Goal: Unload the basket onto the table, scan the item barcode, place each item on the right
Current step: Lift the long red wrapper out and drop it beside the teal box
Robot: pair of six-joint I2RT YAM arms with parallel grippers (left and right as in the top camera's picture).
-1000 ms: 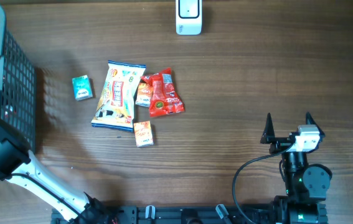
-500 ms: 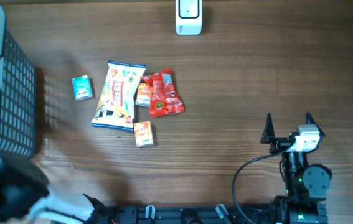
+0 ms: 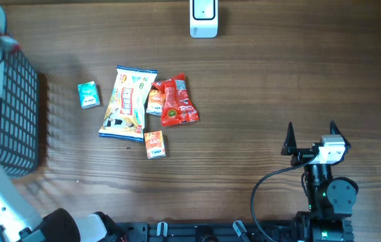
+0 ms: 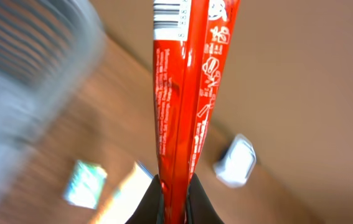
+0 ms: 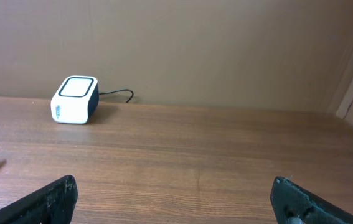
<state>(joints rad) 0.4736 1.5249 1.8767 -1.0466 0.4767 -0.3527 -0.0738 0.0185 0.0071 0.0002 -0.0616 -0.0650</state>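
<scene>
The left gripper (image 4: pixel 175 210) is pinched tight on the bottom edge of a red packet (image 4: pixel 179 106). The packet stands up from the jaws edge-on to the wrist camera, with its barcode (image 4: pixel 170 11) near the top end. The right gripper (image 3: pixel 311 132) sits spread wide and empty at the near right of the table (image 3: pixel 257 87).

As I read it, the pick is done and the packet is in the air on the left, near the grey basket (image 3: pixel 17 114). What is left is carrying it to the white scanner (image 3: pixel 203 18) at the far edge and turning the barcode to face it.

5 other items lie clustered mid-table: a snack bag (image 3: pixel 128 103), a second red pack (image 3: pixel 177 102), a teal box (image 3: pixel 89 95) and 2 orange packs — one (image 3: pixel 154 144) nearer, one (image 3: pixel 153 101) tucked between bag and red pack. The table is dark wood grain, and a plain tan wall (image 5: pixel 226 43) stands behind it.
</scene>
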